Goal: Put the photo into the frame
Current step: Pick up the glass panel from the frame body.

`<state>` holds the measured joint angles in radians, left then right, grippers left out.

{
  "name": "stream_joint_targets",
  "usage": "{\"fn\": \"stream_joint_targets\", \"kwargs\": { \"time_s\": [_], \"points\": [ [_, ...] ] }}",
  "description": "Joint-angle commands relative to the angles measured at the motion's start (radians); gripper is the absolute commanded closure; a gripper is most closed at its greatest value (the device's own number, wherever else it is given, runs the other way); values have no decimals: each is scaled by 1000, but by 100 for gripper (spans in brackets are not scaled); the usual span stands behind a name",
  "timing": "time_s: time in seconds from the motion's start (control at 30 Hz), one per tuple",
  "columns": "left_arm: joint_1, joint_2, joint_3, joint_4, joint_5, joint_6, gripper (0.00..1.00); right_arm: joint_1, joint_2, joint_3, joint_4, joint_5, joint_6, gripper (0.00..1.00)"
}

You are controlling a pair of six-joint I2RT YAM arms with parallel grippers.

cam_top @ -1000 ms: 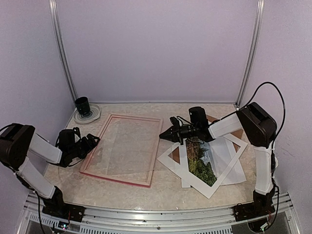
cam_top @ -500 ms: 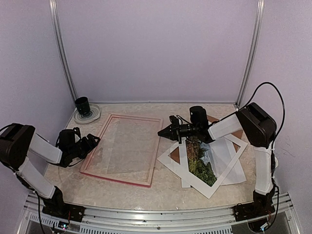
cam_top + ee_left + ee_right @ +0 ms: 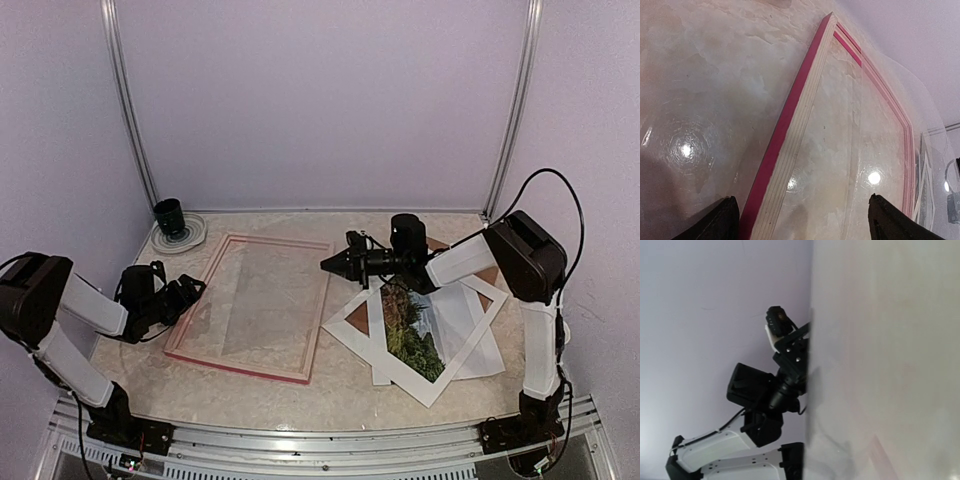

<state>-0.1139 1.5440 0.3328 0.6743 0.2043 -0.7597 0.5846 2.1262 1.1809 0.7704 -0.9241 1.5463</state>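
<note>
Gripping, right side: the right gripper (image 3: 327,264) is sitting with its jaws together. I'm reading it as pinching the 3 o'clock edge of the clear sheet (image 3: 272,305) lying over the frame (image 3: 237,366).
left side: the left gripper (image 3: 190,288) is hanging wide apart and holding nothing, right at the frame's 9 o'clock rail. That rail is running up between the fingers (image 3: 722,222) in the wrist view.
photo: the photo (image 3: 408,328) is lying at 3 o'clock from the frame, tucked partly under the white mat (image 3: 432,388). The brown backing board (image 3: 358,318) is peeking out below it. It isn't in the frame yet.
risk, sheet: I'm guessing that thin slick sheet, nipped at just one spot on its edge, is going to flex. It could be slipping out or flopping back down crooked.
risk, frame: nothing is pinning the frame as far as I can tell. If the sheet is catching on a rail, the whole frame could be sliding along with it.
risk, pile: the photo is sandwiched in a messy stack. Grabbing it may be dragging the mat or loose white paper along too.
hard to see, sheet: its outline is mostly glare and faint edges, so I'm not telling exactly how much of it is off the frame.
hard to see, right wrist: a hazy pane is filling the right half of that view, and the camera's own fingers aren't showing at all.
hard to see, photo: most of its margin is hiding under the mat.
</note>
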Motion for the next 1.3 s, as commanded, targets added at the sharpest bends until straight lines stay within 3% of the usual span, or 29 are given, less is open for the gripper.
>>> {"fn": "stream_joint_targets", "kwargs": {
  "time_s": [0.0,0.7,1.27],
  "points": [
    [-11,20,-8,6,24,-10,12,20,1,30,73,4,45,100],
    [-39,13,-21,68,67,-36,12,53,26,165,85,53,98,100],
    [-36,-38,-51,102,71,-49,11,86,85,190,36,40,4,100]
  ]
}}
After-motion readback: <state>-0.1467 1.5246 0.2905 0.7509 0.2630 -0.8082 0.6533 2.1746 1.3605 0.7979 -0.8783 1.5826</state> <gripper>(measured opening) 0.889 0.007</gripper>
